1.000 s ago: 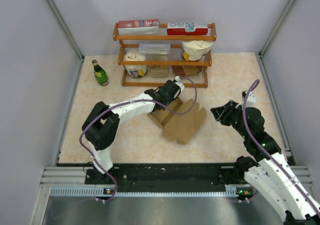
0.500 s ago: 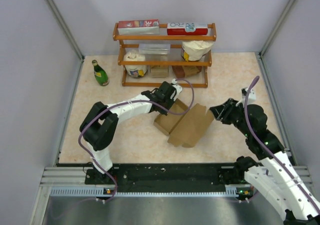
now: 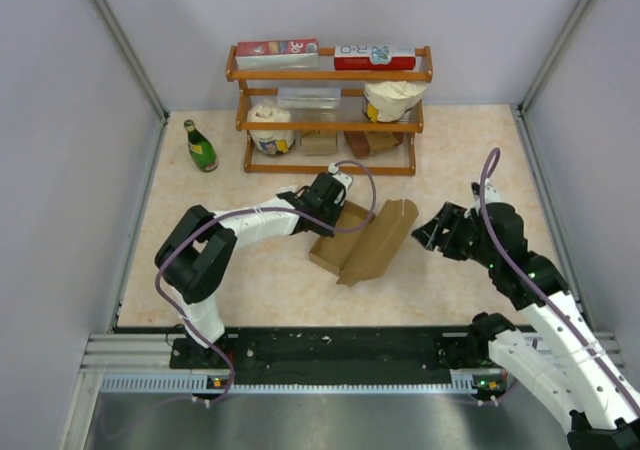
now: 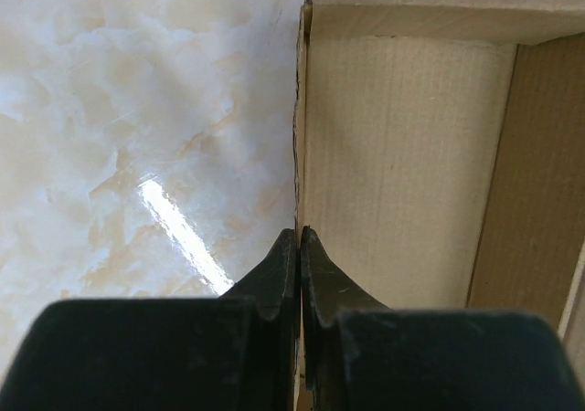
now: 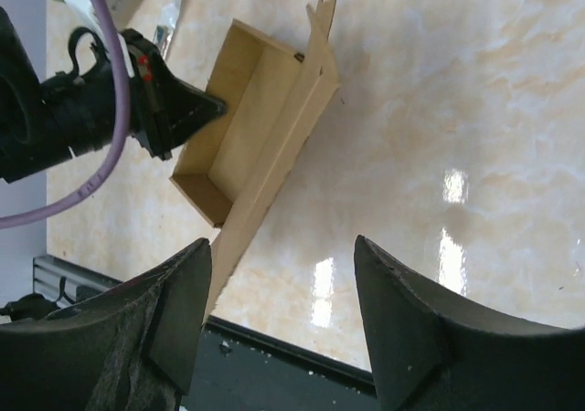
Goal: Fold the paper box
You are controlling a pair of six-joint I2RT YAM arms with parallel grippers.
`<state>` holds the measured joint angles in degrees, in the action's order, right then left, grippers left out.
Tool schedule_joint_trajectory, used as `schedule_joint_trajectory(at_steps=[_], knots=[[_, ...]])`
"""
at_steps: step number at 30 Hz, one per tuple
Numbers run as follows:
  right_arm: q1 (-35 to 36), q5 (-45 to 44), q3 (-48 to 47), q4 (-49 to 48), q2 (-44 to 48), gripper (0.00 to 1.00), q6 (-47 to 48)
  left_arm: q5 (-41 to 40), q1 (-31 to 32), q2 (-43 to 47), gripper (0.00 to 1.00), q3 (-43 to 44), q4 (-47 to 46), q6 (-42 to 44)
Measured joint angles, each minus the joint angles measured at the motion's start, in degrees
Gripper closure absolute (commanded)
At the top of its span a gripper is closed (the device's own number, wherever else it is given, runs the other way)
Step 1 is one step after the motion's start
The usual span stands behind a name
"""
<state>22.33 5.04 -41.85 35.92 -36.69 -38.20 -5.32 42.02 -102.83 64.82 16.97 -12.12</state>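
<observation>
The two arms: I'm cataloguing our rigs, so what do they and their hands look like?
Both the left arm and right arm have white links joined by bulky black joints. A thin purple cable runs along each. The left hand and right hand are matte black, each with two wedge-shaped fingers tapering to the tips.

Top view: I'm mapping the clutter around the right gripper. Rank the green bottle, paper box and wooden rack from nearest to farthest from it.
1. paper box, just to the left of the right gripper, mid-table.
2. wooden rack, at the back, centre.
3. green bottle, back left corner, beyond the rack's left end.
</observation>
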Motion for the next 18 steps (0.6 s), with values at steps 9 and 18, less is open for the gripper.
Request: schedule_joint_trajectory(at_steps=[9,18], knots=[[0.0,2.9,2.9,0.3,1.0,0.36,-3.9,0.0,0.0,0.8,0.98,-1.6,-2.1,-3.5],[0.0,5.5,5.5,-4.2,-4.3,0.44,-6.4,0.3,-0.1,1.4,0.94,-3.0,-4.0,-4.9]])
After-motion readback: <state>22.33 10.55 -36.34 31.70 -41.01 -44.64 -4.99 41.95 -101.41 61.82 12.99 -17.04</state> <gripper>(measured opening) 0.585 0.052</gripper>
